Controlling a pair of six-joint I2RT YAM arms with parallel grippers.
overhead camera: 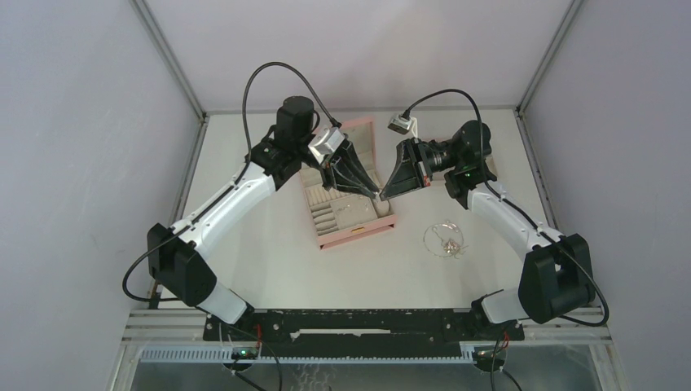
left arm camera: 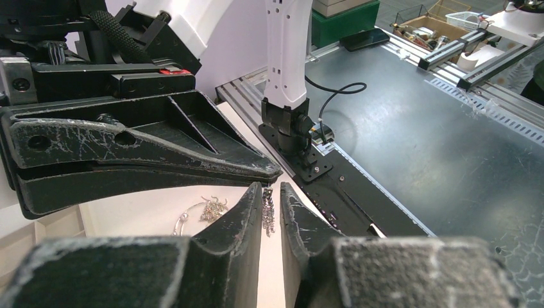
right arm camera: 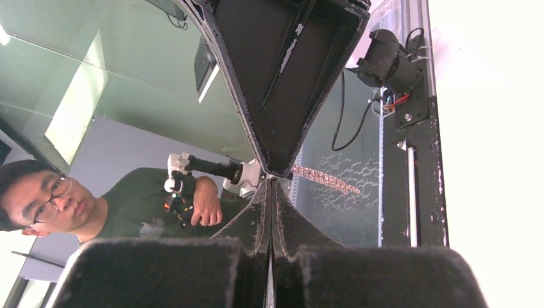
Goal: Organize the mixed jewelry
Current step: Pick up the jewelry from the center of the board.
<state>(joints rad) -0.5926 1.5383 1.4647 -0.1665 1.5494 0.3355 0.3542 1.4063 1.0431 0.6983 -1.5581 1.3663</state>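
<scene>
A: Left gripper point(left arm camera: 271, 187) fills the foreground of its own wrist view; state?
B: Jaws parted by a narrow gap, clamping nothing; chain strip point(left arm camera: 269, 208) dangles in that gap from the right gripper point(left arm camera: 276, 174); jewelry heap point(left arm camera: 204, 210) lies on the table point(left arm camera: 131, 213) behind.
A: Right wrist view?
B: Right jaws pressed tight together, pinching the strip's end; strip juts out past the tips.
A: Top view?
B: Both tips meet above the pink box point(overhead camera: 358, 231); heap rests on the table right of the box, apart from it.
</scene>
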